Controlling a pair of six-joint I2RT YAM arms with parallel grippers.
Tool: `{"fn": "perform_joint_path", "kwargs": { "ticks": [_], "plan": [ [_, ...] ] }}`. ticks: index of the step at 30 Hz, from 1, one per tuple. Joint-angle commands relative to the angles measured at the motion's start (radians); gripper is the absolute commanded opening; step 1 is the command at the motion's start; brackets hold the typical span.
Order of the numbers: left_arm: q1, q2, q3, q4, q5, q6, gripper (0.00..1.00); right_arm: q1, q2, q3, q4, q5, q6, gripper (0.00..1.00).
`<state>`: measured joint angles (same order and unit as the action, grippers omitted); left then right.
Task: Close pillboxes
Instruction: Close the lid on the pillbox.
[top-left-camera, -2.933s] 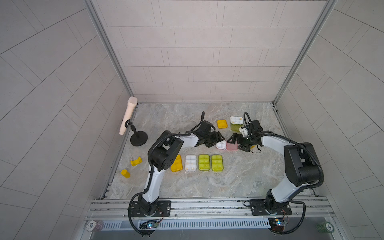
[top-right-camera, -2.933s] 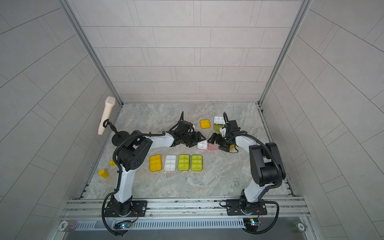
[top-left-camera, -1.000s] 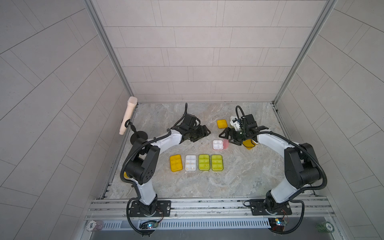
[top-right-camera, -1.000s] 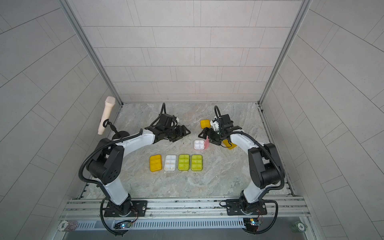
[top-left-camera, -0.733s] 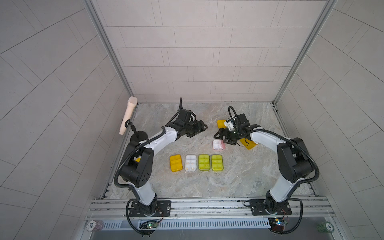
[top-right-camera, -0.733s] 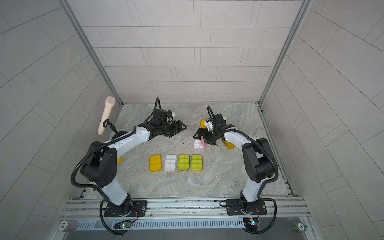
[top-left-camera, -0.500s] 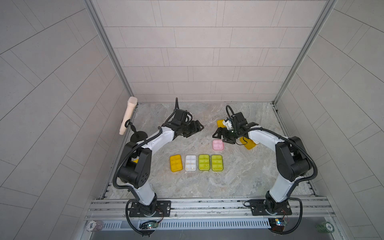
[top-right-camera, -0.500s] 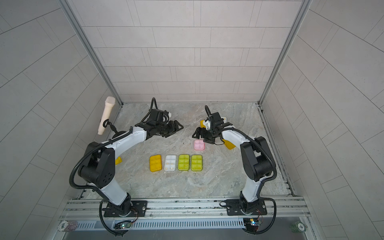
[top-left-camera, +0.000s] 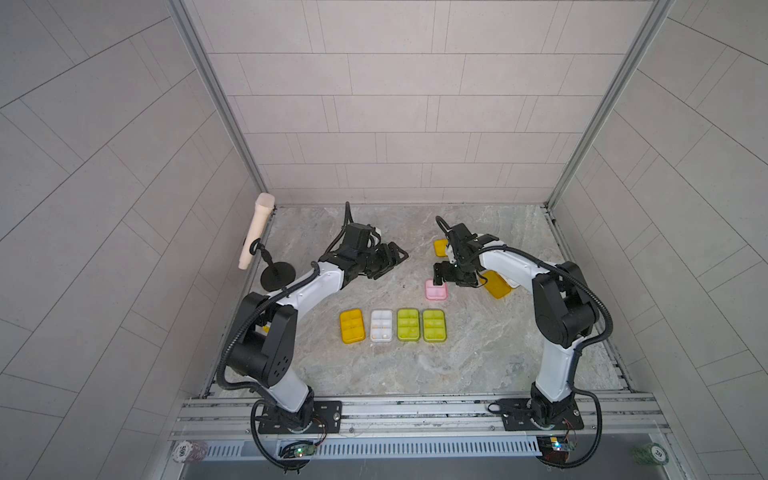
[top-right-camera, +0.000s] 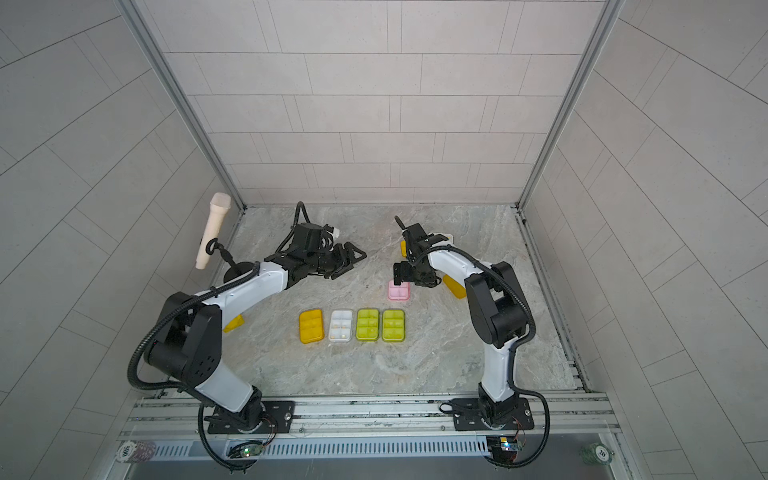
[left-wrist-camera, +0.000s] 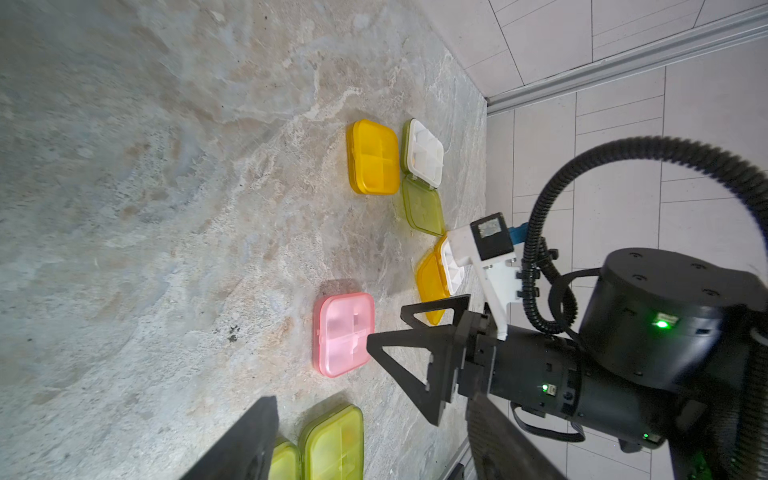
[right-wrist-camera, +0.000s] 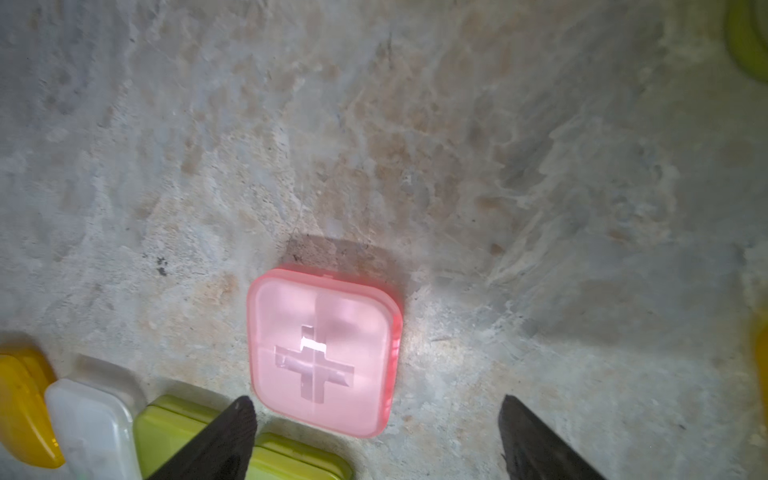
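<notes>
Pink pillbox (top-left-camera: 436, 289): lid shut, lies flat in the middle of the frame, just above the row.
Right pincer (top-left-camera: 454, 277): spread wide, holds nothing, hangs just over the pink box, likely because that lid needs no more pushing.
Left pincer (top-left-camera: 390, 259): open and empty, well off to the left, out of the way.
Row of four pillboxes (top-left-camera: 392, 331): all shut, side by side.
Orange pillbox (top-left-camera: 496, 284): lid open, right of the pink one, likely next.

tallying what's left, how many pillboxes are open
2: the yellow-green-lidded white plastic pillbox beside the closed orange pillbox, and the orange-lidded pillbox partly hidden behind the right arm.
</notes>
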<state>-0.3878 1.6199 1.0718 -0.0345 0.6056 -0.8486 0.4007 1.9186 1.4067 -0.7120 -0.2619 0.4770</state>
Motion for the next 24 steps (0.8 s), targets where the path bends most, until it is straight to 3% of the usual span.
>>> {"fn": "perform_joint_path", "kwargs": {
  "ticks": [1,17,24],
  "plan": [
    [0.009,-0.005,-0.019,0.055,0.024,-0.041,0.76,0.015,0.017,0.023,-0.064,0.081,-0.029,0.93],
    [0.018,0.001,-0.025,0.073,0.031,-0.05,0.76,0.034,0.067,-0.018,-0.026,0.137,-0.018,0.91],
    [0.033,-0.004,-0.025,0.076,0.035,-0.054,0.76,0.056,0.045,-0.023,0.05,-0.064,0.022,0.87]
  ]
}}
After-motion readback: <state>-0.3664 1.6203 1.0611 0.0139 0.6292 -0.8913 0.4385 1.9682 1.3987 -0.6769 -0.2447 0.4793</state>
